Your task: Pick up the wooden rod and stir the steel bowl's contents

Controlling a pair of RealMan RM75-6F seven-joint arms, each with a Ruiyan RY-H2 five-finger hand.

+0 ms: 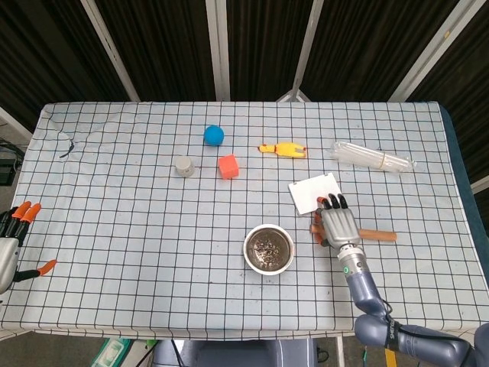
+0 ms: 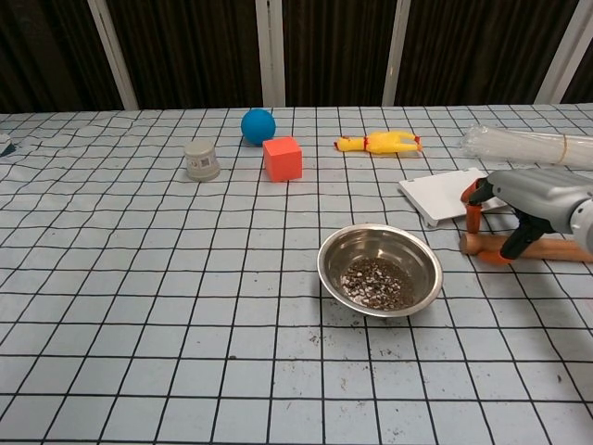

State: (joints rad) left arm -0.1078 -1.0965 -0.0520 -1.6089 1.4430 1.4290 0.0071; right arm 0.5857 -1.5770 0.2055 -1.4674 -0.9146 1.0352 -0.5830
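Right hand (image 2: 528, 202) arches over the smooth wooden rod (image 2: 542, 247), fingers spread, tips down, right of the round steel bowl (image 2: 380, 269); left hand (image 1: 11, 245) open.

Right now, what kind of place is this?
Probably a robot test bench, not a kitchen: a gridded tablecloth, scattered odd props like a blue ball and rubber chicken, and dark slatted panels behind.
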